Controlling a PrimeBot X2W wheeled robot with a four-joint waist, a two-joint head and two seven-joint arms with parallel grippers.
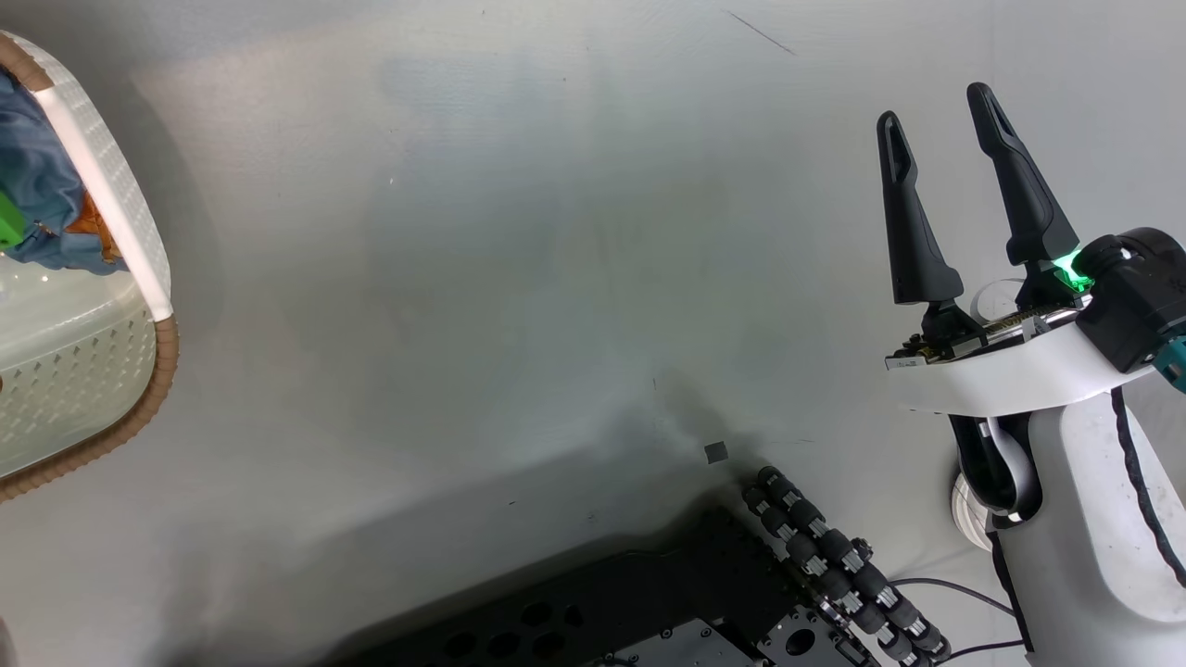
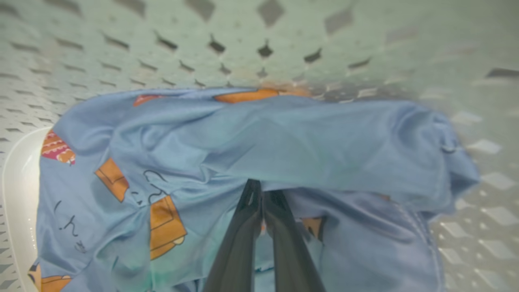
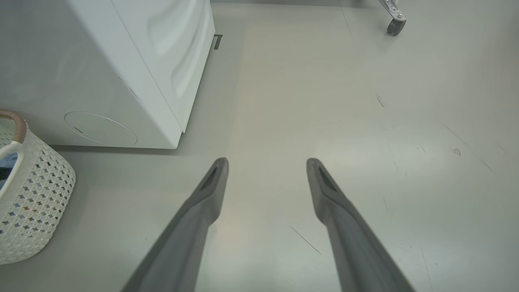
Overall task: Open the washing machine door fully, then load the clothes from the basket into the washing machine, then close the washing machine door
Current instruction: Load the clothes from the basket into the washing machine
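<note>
**Left gripper (image 2: 262,192) bites clothes (image 2: 284,138) in basket (image 1: 165,361)**

Its jaws are clenched on a fold, likely ready to lift the bundle out. The right gripper (image 1: 936,106) hangs released over the floor (image 1: 556,232) — kept clear. The washer (image 3: 162,61) stands near the basket.

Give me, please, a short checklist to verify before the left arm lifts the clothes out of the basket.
1. The left gripper is shut on the clothes: ok, its fingers are pinched together in a fold.
2. The whole bundle is caught, not one layer: cannot tell.
3. The clothes lie inside the basket: ok, its perforated wall is behind them.
4. The right gripper is open and apart from the basket: ok, it is above the floor.
5. The washing machine door is fully open: cannot tell; the washing machine shows a lower corner.
</note>
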